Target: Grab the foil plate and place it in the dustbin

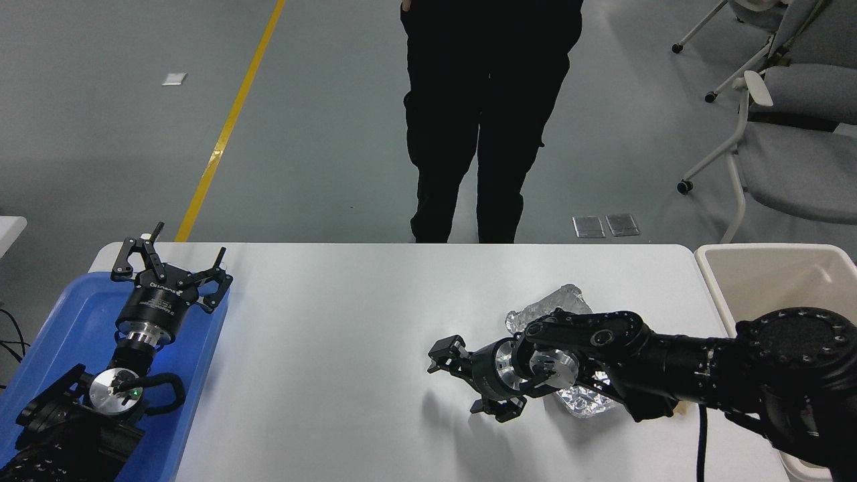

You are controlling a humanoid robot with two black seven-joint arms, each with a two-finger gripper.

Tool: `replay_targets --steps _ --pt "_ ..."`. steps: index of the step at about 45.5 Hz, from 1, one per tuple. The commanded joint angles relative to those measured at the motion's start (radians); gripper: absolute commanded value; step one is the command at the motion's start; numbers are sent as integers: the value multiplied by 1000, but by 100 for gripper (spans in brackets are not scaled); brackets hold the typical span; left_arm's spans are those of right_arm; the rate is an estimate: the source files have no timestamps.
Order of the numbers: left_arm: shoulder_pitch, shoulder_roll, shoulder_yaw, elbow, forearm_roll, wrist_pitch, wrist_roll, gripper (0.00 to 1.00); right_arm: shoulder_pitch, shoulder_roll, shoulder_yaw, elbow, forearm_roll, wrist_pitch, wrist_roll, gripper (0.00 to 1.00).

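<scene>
On the table's [348, 314] right half, the plate [550, 306] lies mostly under the right arm; the right gripper [462, 381], fingers spread and empty, hangs past its left edge, likely lining up; bin [770, 258] waits right; left gripper [171, 271] parked open over the tray [60, 335].

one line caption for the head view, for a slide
Right gripper open above the table, its arm over the foil plate; dustbin at right.

Crinkled foil plate [559, 304] flat on table; cream dustbin [770, 251] at rt.

print on left gripper [175, 266], too small to read
</scene>
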Motion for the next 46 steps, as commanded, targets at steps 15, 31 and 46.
replay_targets --steps 15,31,46 --pt "0 -1 -1 0 0 0 0 99 -1 0 0 -3 0 -2 0 100" --pt "0 -1 0 0 0 0 0 99 0 0 0 -3 0 -3 0 100" --pt "0 -1 0 0 0 0 0 99 0 0 9 0 1 -6 1 100"
